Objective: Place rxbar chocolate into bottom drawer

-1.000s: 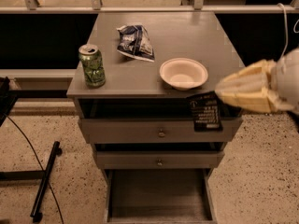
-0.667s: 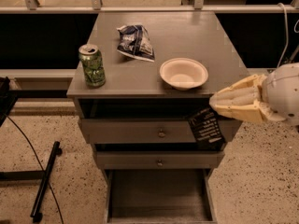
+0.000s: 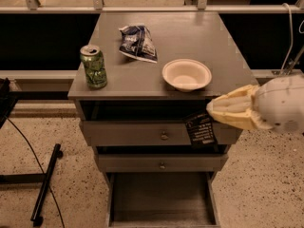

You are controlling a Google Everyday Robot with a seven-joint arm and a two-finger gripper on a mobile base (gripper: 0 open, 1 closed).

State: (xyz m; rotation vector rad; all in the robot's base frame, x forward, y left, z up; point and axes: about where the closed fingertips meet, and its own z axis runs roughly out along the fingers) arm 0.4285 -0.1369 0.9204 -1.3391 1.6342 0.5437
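Observation:
The rxbar chocolate [image 3: 200, 129], a small flat black bar with white lettering, hangs in front of the upper knobbed drawer at the cabinet's right side. My gripper [image 3: 213, 112], cream-coloured, reaches in from the right and is shut on the bar's top end. The bottom drawer [image 3: 161, 198] is pulled open at the foot of the grey cabinet, and its flat floor is bare. The bar is well above this drawer and toward its right side.
On the cabinet top [image 3: 190, 37] stand a green can [image 3: 93, 66] at the left front, a dark-blue-and-white snack bag [image 3: 138, 42] at the middle, and a white bowl [image 3: 186, 74] near the front right. Two knobbed drawers [image 3: 161, 148] are closed. A black stand [image 3: 45, 186] lies on the floor at left.
My gripper has moved down and to the left with the bar, from beside the cabinet's top edge to in front of the upper drawer.

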